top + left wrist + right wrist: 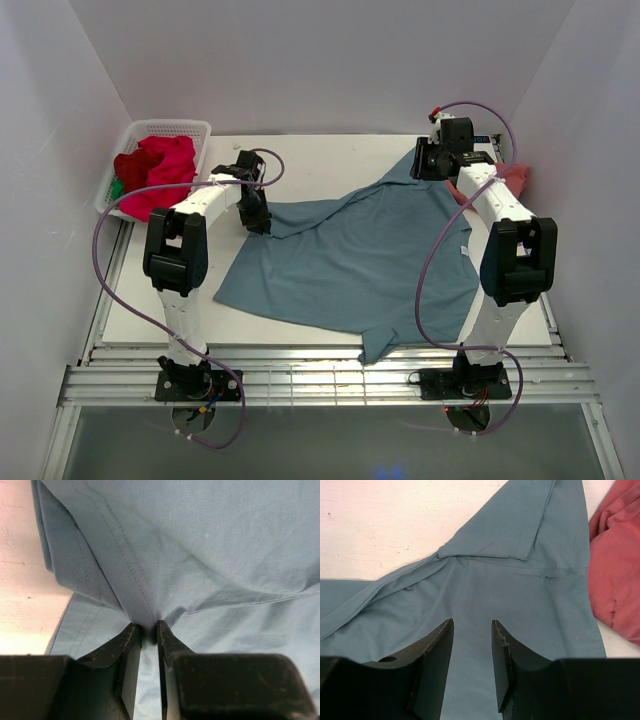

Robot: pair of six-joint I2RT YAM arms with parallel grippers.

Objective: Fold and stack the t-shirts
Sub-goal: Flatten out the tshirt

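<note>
T-shirt (340, 270), teal-blue, spread on table (330, 155), stretched from left gripper (146, 630) to right gripper (472, 630). Pinched at folded hem straight ahead of shut left fingertips. Lay beneath and ahead of right jaws, partly parted and empty, salmon-pink t-shirt (617, 555) just rightward.

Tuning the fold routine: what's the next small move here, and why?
Probably lower the right gripper and close it on the teal shirt: its jaws stand open over the cloth, while the left gripper is pinching a fold. Mind the pink shirt beside it.
</note>
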